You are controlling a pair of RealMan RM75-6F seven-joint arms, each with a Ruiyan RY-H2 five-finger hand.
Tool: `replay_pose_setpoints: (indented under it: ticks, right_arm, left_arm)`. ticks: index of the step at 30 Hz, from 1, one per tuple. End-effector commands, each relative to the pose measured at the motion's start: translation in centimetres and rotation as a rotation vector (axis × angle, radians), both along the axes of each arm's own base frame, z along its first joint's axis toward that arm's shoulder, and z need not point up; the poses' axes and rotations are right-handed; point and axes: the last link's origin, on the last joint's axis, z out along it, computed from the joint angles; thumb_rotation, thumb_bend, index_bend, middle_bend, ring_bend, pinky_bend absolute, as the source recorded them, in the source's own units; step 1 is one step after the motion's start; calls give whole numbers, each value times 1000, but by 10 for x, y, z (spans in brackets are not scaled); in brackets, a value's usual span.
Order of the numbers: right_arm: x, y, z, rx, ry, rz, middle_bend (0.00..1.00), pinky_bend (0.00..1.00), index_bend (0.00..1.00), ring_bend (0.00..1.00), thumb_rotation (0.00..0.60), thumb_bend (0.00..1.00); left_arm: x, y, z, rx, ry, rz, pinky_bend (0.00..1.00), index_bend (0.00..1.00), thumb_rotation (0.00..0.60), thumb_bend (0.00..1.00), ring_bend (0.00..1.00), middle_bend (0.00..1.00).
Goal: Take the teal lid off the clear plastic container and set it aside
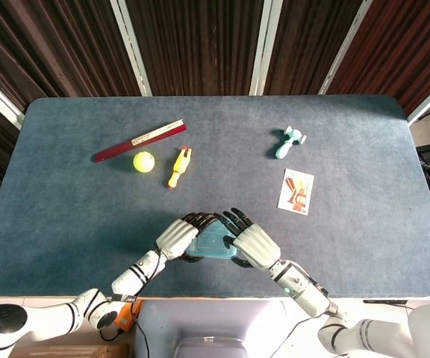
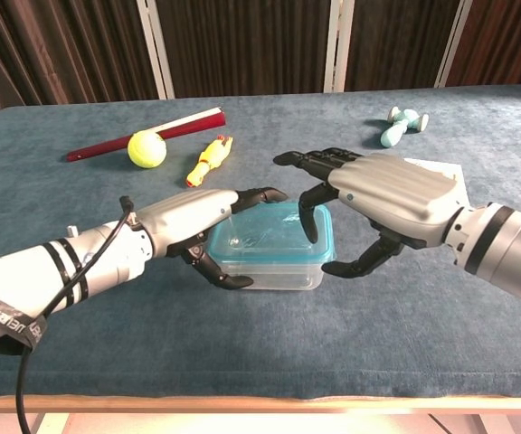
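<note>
While my left hand [image 2: 193, 221] grips the clear plastic container [image 2: 269, 262], my right hand [image 2: 383, 194] pries at the teal lid's [image 2: 269, 228] right end, closest.

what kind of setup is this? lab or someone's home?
Most likely a lab or data-collection bench, not a home. A blue felt-covered table stands before dark curtains, and unrelated props lie scattered on it: a yellow ball, a rubber chicken, and a card.
</note>
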Motion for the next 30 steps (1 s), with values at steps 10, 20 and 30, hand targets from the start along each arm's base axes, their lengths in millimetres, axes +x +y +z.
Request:
replay_pose_setpoints:
  ticks: [10, 20, 30]
  right_arm:
    - [6, -4, 1, -21, -23, -7, 100, 0, 661, 0, 600, 416]
    - [7, -6, 3, -29, -36, -21, 109, 0, 667, 0, 600, 555]
    - [13, -8, -6, -44, -63, -30, 164, 0, 721, 0, 600, 700]
  left_arm:
    - [0, -2, -1, 0, 3, -9, 466, 16, 600, 329, 366, 500]
    - [1, -5, -1, 4, 6, -25, 467, 16, 600, 329, 367, 502]
    - [4, -6, 0, 12, -11, -35, 466, 16, 600, 327, 367, 503]
